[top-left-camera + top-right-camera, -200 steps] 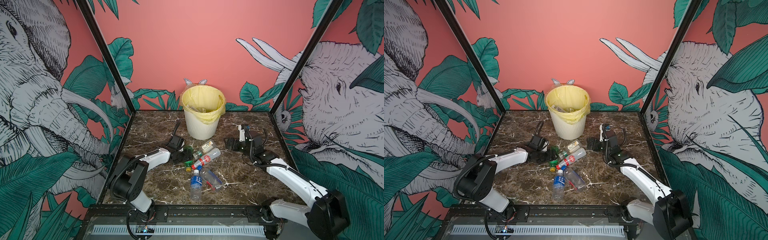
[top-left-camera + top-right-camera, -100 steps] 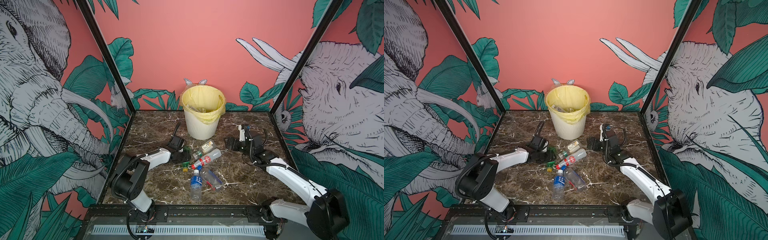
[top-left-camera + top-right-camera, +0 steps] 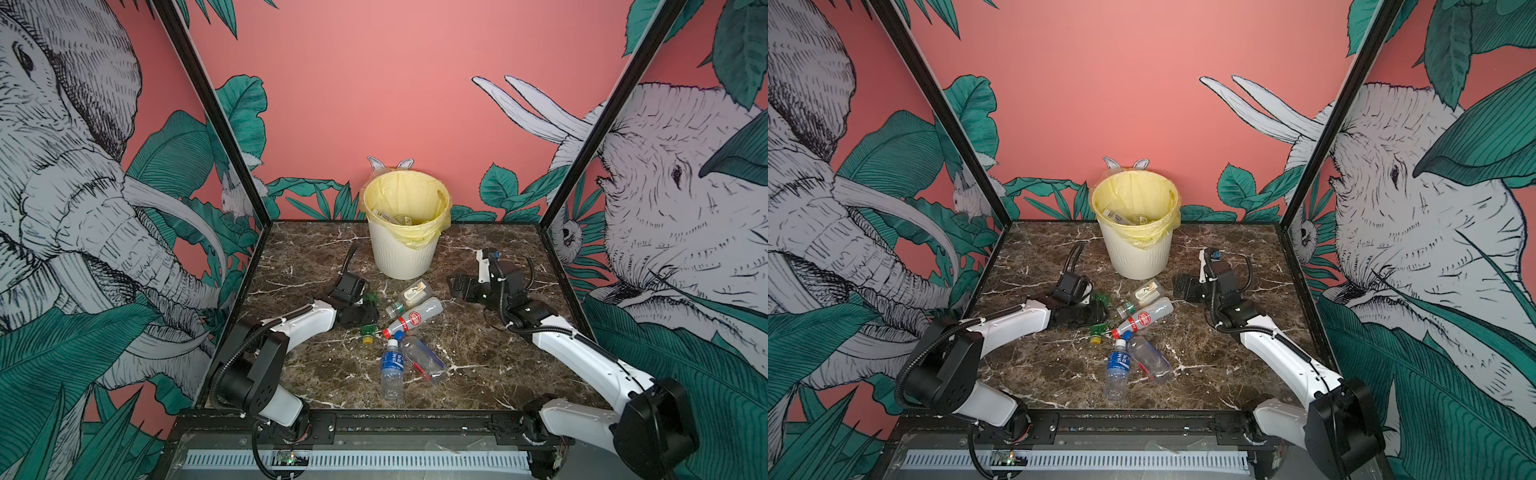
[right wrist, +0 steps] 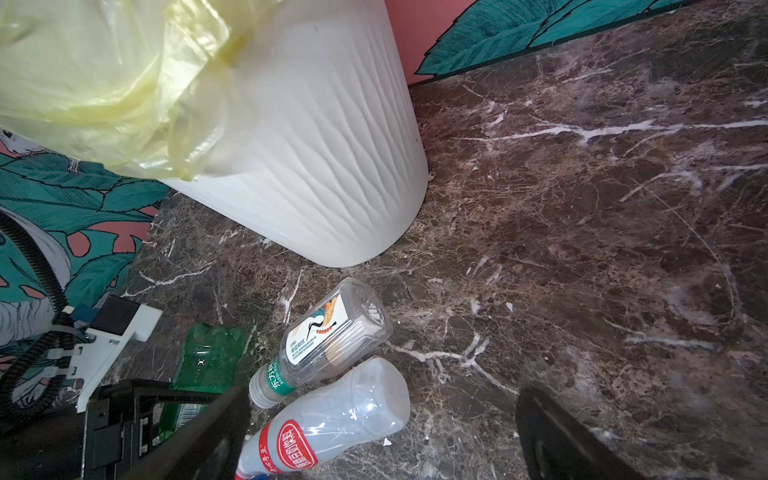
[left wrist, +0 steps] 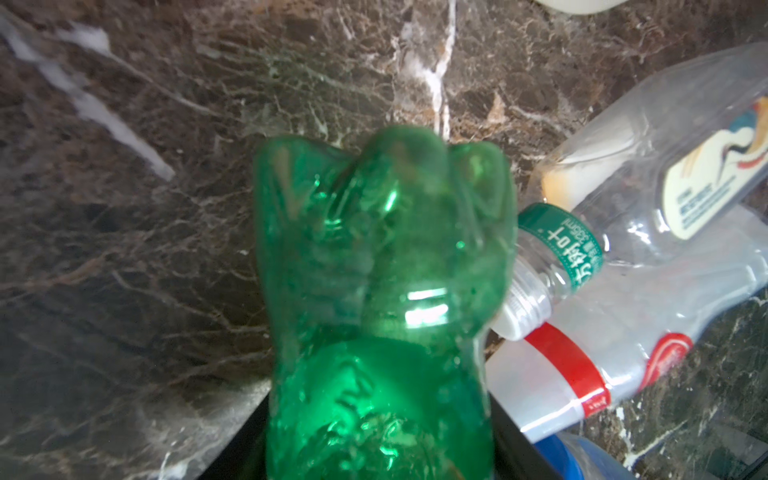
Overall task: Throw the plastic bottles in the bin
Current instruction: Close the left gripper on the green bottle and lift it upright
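Observation:
My left gripper [image 3: 362, 309] [image 3: 1095, 309] is shut on a crumpled green plastic bottle [image 5: 382, 270] [image 3: 370, 299] that lies low on the marble; its black jaws press both sides. Beside it lie a clear bottle with a white label [image 3: 411, 296] [image 4: 332, 332] and a red-labelled bottle [image 3: 413, 318] [image 4: 324, 428]. Nearer the front are a blue-labelled bottle [image 3: 392, 365], a clear blue-capped bottle [image 3: 424, 357] and the green bottle's own neck with its yellow cap [image 3: 368, 332]. My right gripper [image 3: 457, 286] [image 4: 382, 415] hangs open over the red-labelled bottle. The bin [image 3: 403, 257] [image 3: 1138, 257] stands behind, with bottles inside.
Marble tabletop [image 3: 478, 365] boxed in by painted walls at the left, back and right, with black corner posts. The bin's yellow bag [image 4: 104, 83] drapes over its rim close to my right wrist. A black rail runs along the front edge.
My left gripper's jaws have come together on the green bottle. The right arm and the other bottles have not moved.

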{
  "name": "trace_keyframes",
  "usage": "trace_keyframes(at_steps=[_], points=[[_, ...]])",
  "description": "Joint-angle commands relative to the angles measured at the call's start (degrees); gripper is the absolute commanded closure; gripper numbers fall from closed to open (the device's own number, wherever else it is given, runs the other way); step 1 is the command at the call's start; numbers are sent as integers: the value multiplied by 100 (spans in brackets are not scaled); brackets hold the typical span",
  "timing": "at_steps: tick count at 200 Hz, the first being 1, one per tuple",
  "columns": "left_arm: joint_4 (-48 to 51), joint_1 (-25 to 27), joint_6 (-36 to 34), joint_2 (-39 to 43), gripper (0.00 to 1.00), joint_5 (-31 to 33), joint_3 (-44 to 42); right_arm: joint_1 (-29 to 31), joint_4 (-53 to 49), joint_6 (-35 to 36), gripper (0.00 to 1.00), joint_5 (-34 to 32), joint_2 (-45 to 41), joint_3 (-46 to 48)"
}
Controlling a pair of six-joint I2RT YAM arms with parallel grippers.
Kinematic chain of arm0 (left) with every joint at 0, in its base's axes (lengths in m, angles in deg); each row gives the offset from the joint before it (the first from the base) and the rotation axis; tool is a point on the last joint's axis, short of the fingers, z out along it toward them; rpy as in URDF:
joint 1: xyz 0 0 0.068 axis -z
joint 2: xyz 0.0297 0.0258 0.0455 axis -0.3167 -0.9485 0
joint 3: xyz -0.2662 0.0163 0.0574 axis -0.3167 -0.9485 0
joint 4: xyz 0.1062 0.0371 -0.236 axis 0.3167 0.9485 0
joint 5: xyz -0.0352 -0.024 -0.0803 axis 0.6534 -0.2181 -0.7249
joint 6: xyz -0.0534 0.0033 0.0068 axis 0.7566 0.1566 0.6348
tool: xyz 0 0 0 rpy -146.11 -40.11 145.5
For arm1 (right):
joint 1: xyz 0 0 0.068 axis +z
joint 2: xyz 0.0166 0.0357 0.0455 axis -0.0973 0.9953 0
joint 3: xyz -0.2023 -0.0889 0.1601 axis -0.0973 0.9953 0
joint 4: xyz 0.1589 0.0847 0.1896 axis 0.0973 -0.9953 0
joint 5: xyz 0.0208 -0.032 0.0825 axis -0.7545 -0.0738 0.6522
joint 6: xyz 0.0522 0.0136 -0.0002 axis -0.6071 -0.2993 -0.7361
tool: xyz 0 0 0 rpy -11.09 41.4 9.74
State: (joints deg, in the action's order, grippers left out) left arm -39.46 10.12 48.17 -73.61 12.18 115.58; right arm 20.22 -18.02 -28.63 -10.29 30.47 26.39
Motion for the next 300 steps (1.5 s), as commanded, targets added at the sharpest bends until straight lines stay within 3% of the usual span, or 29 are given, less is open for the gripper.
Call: trace_keyframes(at_steps=[1,204,300], points=[[167,23,-35,319,50,116,-161,-24,105,-75,1,7,-63,19],[-268,26,-48,1905,54,403,-846,-38,-75,-372,1,6,-207,257],[670,25,-38,2819,56,689,26,-49,-303,-362,1,-76,413,1]])
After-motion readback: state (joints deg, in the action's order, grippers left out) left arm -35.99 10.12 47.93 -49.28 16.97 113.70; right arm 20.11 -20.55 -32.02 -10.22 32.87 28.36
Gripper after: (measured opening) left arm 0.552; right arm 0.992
